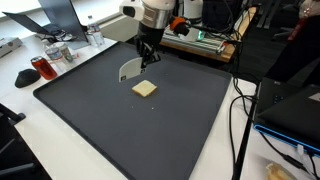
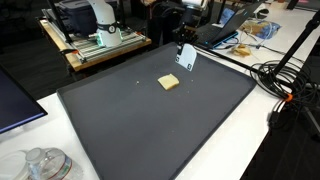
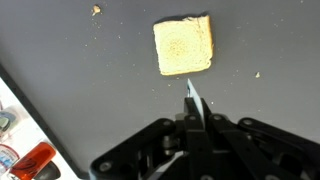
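One dark grey mat (image 1: 100, 130) covers most of a white counter (image 1: 15, 150), shown in both exterior views and in the wrist view. At the far left in an exterior view, off the mat, a small red thing (image 1: 40, 68) lies on the counter with clear jars (image 1: 62, 52) just beside it. Further right, near the mat's far edge, a thin flat blade (image 1: 130, 70), pale grey and rounded, hangs down from the black pincer (image 1: 148, 56), whose jaws are pressed together on its upper edge. Whether the blade's lower edge touches the mat cannot be told. Just right of the blade and nearer the camera, a small square of toast (image 1: 145, 89) lies flat on the mat, apart from both the blade and the pincer. At the far right, black cables (image 1: 240, 100) trail over the counter beside the mat. In an exterior view the toast (image 2: 168, 83) lies left of the blade (image 2: 186, 58), which looks pale and nearly rectangular below the pincer (image 2: 183, 44). In the wrist view a crumb (image 3: 96, 10) sits at the upper left and the toast (image 3: 183, 46) lies top centre. The blade (image 3: 193, 100) shows edge-on as a thin sliver rising from the pincer (image 3: 195, 128), its tip near the toast's lower edge with a narrow strip of mat between them.
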Motion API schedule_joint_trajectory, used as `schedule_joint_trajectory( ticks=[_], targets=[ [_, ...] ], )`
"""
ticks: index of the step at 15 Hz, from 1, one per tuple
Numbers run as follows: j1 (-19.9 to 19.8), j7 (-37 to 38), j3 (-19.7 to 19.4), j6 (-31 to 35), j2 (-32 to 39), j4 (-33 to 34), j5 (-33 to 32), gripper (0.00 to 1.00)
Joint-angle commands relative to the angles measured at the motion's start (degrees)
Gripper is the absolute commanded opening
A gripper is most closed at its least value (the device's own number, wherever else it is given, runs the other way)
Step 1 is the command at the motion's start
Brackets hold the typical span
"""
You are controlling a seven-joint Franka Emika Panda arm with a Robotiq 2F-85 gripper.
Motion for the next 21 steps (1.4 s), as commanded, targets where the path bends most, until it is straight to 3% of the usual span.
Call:
schedule_joint_trajectory(
  ticks=[1, 14, 21],
  targets=[
    [1.64, 5.02, 0.62, -3.45, 3.18, 3.86, -3.61, 0.01],
    [7.77, 18.40, 1.00, -11.21, 12.49, 12.14, -11.33, 0.01],
    [9.13, 21.45, 1.89, -15.71, 17.06, 15.86, -11.46, 0.01]
  ],
)
